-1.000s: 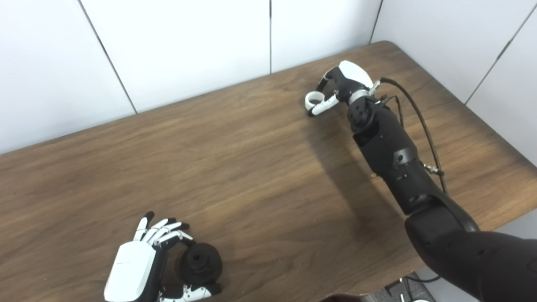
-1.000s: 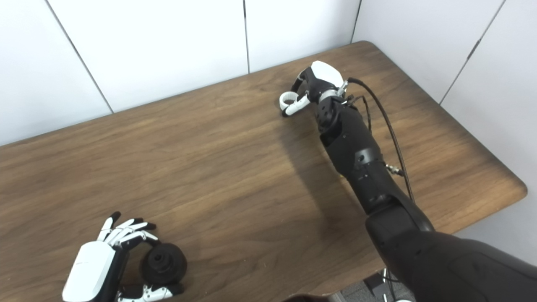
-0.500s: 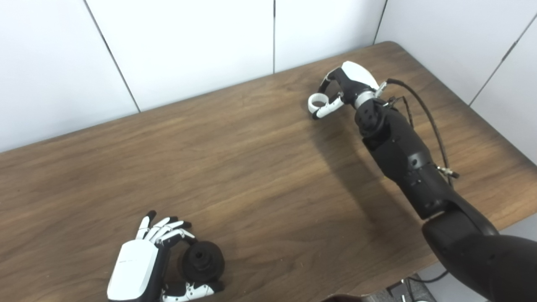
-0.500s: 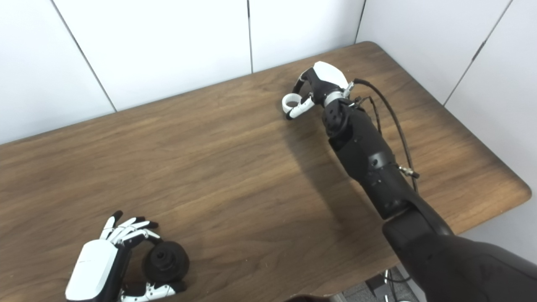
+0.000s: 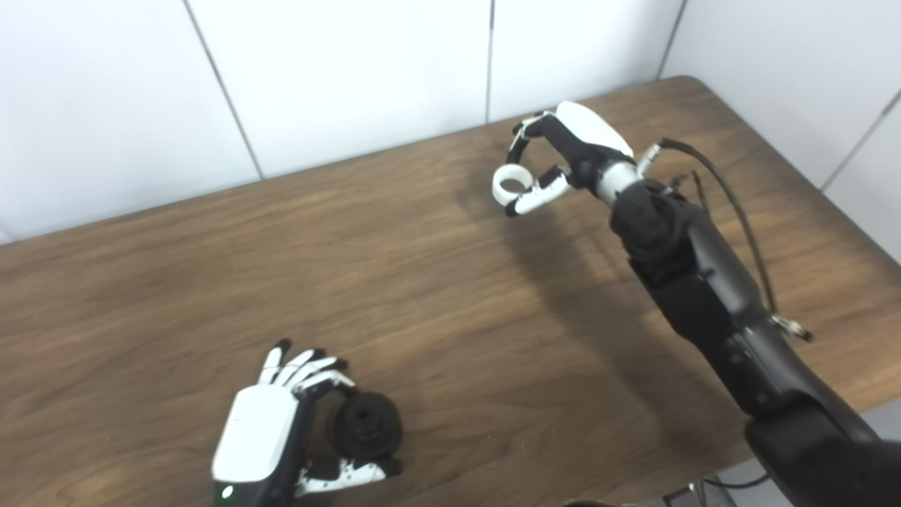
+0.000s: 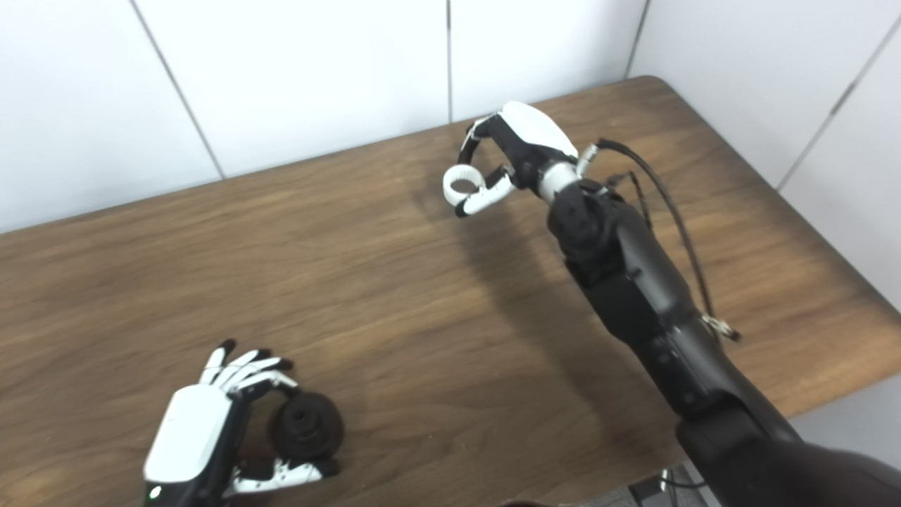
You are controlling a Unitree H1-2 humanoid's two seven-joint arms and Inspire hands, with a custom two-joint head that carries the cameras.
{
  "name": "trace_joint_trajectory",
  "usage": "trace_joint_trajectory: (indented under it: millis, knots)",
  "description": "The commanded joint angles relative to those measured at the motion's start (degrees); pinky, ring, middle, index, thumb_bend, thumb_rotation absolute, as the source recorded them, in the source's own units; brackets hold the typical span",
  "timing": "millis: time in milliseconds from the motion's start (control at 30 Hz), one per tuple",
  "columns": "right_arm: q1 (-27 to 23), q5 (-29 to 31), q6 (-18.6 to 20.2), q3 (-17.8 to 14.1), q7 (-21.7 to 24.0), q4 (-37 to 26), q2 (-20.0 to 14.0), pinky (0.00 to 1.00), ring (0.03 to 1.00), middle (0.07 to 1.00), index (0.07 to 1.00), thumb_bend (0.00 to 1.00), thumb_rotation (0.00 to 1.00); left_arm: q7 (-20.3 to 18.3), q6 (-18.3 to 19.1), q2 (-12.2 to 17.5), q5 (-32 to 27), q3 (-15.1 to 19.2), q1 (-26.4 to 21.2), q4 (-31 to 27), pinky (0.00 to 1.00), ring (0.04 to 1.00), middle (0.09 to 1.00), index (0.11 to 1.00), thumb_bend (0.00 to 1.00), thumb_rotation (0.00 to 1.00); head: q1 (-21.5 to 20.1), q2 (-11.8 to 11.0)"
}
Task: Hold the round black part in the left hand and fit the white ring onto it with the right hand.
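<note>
Down at the near-left edge of the table [image 5: 450,296], the left hand [image 5: 264,440] was pinched on the round black part [image 5: 367,426], index finger on the far side and thumb on the near side, with the part sitting low against the wood. It looked like a chunky hub with a hole in its face. My guess is it was rigid and had a bit of weight, but a finger-and-thumb pinch on the rim is the right hold, since it leaves the holed face free for the ring.

Moving across, the middle of the table was just bare wood with the arm's shadow on it.

Over at the far right, the right hand [image 5: 563,151] was pinched on the white ring [image 5: 509,184], held up off the tabletop between a fingertip and the thumb, with the ring's opening facing up toward the camera. The two pieces were well apart at this point. The ring looked thin, light and stiff, probably smooth plastic, so I'd bet it's slippery. Gripping it by the outer edge like that keeps the bore open, but a light pinch could let it twist or pop out while pressing it on.
</note>
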Motion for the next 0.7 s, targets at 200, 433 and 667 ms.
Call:
trace_joint_trajectory:
  millis: [200,433,667]
  knots:
    - [3.22,0.35,-0.07,1.65,7.27,-12.32,1.80,0.93,0.950,0.854,0.482,0.52,0.14,-1.22,1.97,-1.33,3.04,-1.82,-0.02,-1.94,1.00,0.871,0.772,0.485,0.52,0.05,2.64,1.24]
    - [6.30,-1.80,-0.06,2.78,13.66,-20.05,5.30,0.98,0.948,0.853,0.483,0.52,0.13,-2.14,3.34,-2.24,3.98,-2.66,0.00,-2.93,1.00,0.876,0.775,0.485,0.52,0.05,4.52,2.75]
    - [8.51,-2.91,-0.07,4.00,18.81,-25.99,6.67,0.99,0.948,0.846,0.482,0.52,0.13,-2.90,4.51,-3.20,5.02,-3.30,-0.22,-3.59,1.00,0.879,0.776,0.485,0.52,0.05,5.90,4.14]
